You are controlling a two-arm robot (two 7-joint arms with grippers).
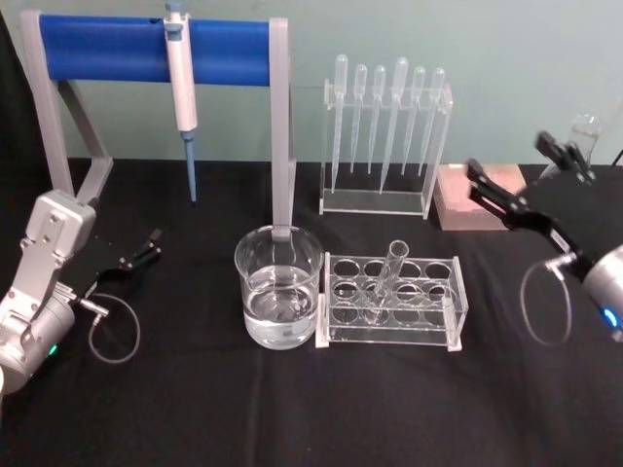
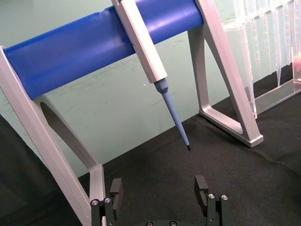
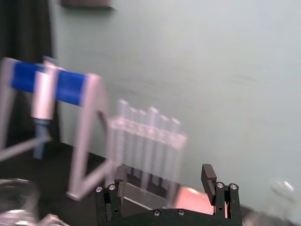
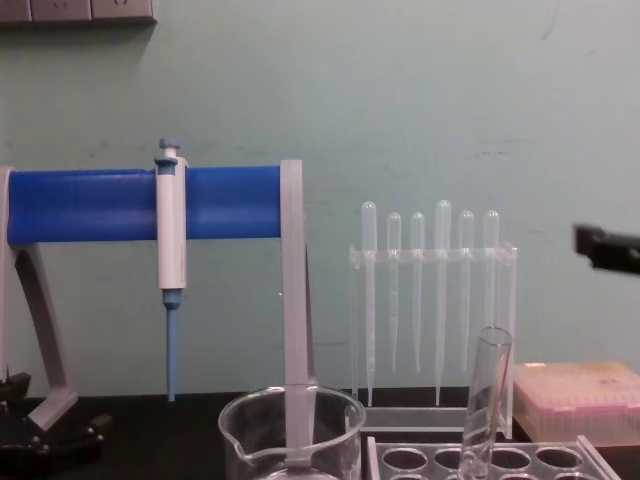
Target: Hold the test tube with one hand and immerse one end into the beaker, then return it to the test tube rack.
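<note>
The test tube (image 1: 394, 270) leans tilted in a clear acrylic rack (image 1: 391, 336), mouth up; it also rises from the rack in the chest view (image 4: 487, 398). Just left of the rack stands the beaker (image 1: 279, 292), partly filled with clear liquid, its rim low in the chest view (image 4: 290, 412). My right gripper (image 1: 506, 161) hangs open and empty in the air, right of and above the rack, well apart from the tube; its fingers (image 3: 208, 173) are spread wide. My left gripper (image 1: 142, 250) rests low at the table's left, open with nothing in it, fingers (image 2: 116, 189) apart.
A blue-barred stand (image 1: 156, 51) with a hanging pipettor (image 1: 181, 88) rises behind the beaker. Several plastic pipettes hang in a clear holder (image 1: 384, 136) behind the rack. A pink tip box (image 1: 477, 195) and a glass flask (image 1: 584, 131) sit at the back right. Black cloth covers the table.
</note>
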